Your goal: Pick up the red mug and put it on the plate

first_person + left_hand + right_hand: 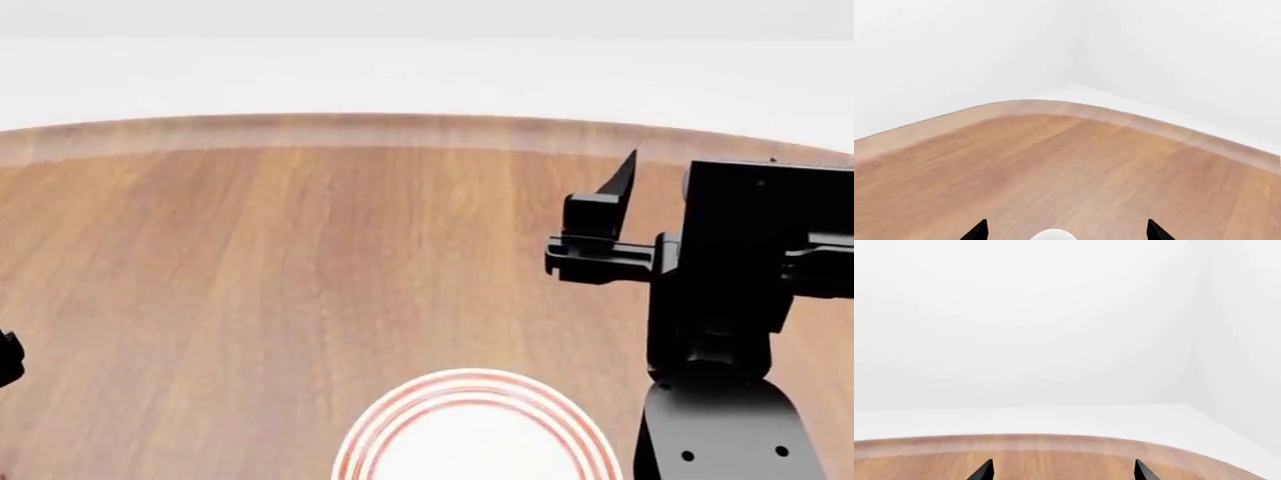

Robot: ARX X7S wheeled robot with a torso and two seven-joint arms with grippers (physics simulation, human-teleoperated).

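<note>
Near table edge: we're seeing the plate (474,430), no red mug.
Grippers: left gripper (1066,231), right gripper (1062,471) both spread, empty.
Risk: we're groping blind, possibly knocking the mug.

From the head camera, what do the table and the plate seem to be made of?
The table looks like wood or wood veneer: brown grain streaks, paler rounded edge, matte finish. The plate looks like glazed ceramic: smooth white with red rings, though a render leaves this uncertain.

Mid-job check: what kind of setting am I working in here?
Likely a bare simulated room with a dining-style table: a rounded wooden tabletop, a red-ringed white plate at its near edge, and plain white walls meeting in a corner. No red mug shows.
</note>
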